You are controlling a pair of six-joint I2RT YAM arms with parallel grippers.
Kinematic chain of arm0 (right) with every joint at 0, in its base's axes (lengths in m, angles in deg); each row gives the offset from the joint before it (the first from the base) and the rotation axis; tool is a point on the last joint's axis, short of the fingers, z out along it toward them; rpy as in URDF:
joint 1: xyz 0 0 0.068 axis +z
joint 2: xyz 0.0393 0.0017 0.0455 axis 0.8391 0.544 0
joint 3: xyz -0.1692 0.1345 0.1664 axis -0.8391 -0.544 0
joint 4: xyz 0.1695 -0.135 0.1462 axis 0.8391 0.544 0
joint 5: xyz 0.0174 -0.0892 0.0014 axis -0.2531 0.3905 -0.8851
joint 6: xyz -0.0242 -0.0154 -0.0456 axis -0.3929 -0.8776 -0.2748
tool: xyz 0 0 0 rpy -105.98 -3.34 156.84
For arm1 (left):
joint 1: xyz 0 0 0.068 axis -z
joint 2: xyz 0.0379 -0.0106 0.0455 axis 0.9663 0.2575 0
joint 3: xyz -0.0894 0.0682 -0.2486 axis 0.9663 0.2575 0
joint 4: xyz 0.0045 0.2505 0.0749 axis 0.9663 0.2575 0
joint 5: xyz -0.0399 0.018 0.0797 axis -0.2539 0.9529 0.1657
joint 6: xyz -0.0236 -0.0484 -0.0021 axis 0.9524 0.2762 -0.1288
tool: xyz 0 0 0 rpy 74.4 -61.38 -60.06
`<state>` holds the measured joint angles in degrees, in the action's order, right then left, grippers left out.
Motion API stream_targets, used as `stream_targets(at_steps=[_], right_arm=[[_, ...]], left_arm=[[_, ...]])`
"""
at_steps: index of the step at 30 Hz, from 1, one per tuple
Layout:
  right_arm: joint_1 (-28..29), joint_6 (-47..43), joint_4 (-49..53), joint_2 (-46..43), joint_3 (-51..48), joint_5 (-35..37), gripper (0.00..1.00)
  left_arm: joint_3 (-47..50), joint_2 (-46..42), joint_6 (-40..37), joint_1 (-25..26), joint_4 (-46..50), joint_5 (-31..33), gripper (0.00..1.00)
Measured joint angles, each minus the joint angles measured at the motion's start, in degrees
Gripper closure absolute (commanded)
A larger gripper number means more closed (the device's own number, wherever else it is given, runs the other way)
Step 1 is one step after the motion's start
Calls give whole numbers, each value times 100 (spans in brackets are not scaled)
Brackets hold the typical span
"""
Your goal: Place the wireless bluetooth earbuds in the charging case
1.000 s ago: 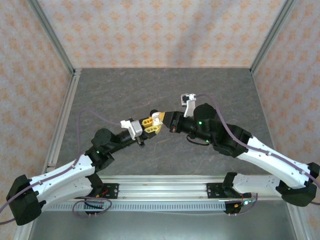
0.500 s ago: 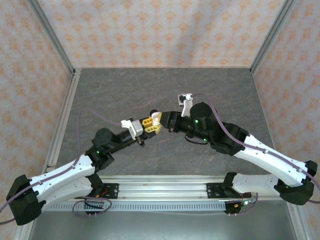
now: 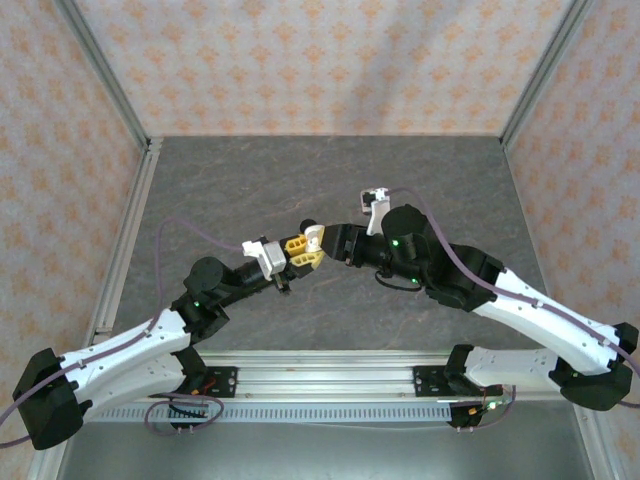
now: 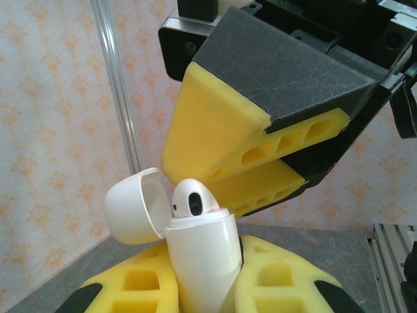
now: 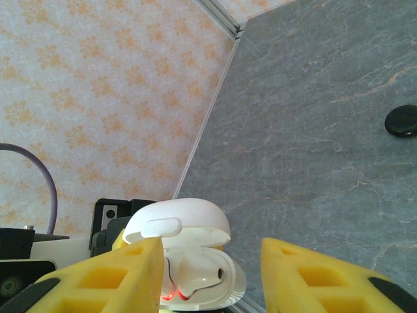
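Note:
The white charging case (image 4: pixel 203 251) stands upright with my left gripper (image 4: pixel 199 283) shut on it, its yellow fingers (image 4: pixel 140 283) pressed on both sides. Its lid (image 4: pixel 133 207) is swung open to the left. Two white earbuds sit in the case's top, their heads poking out. My right gripper (image 5: pixel 212 274) is open just above the case (image 5: pixel 189 225), its yellow fingers (image 5: pixel 104 277) straddling one seated earbud (image 5: pixel 205 277) without touching it; a red glow shows beside the bud. In the top view both grippers (image 3: pixel 303 250) (image 3: pixel 332 243) meet mid-table at the case (image 3: pixel 314 237).
A small round black object (image 5: pixel 401 120) lies on the grey table (image 3: pixel 250 180) beyond the case. Patterned walls with aluminium posts (image 3: pixel 112 95) close in the sides and back. The arms' base rail (image 3: pixel 330 375) runs along the near edge.
My right gripper's fingers have spread apart off one white earbud, which now rests in the case. The right wrist shifted slightly. The left arm has held still.

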<state>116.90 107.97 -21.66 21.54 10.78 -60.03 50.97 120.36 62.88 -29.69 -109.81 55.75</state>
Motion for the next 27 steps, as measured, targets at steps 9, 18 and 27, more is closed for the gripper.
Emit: stream_targets(at_steps=[9,18,27], right_arm=[[-4,-243,702,-208,612,133,42],[-946,-505,1086,184,1110,-684,58],[-1394,-271,776,699,752,-2271,75]], left_arm=[[-2,0,17,0,7,-223,100],[-326,0,15,0,446,-737,100],[-555,44,2,74,848,-929,100]])
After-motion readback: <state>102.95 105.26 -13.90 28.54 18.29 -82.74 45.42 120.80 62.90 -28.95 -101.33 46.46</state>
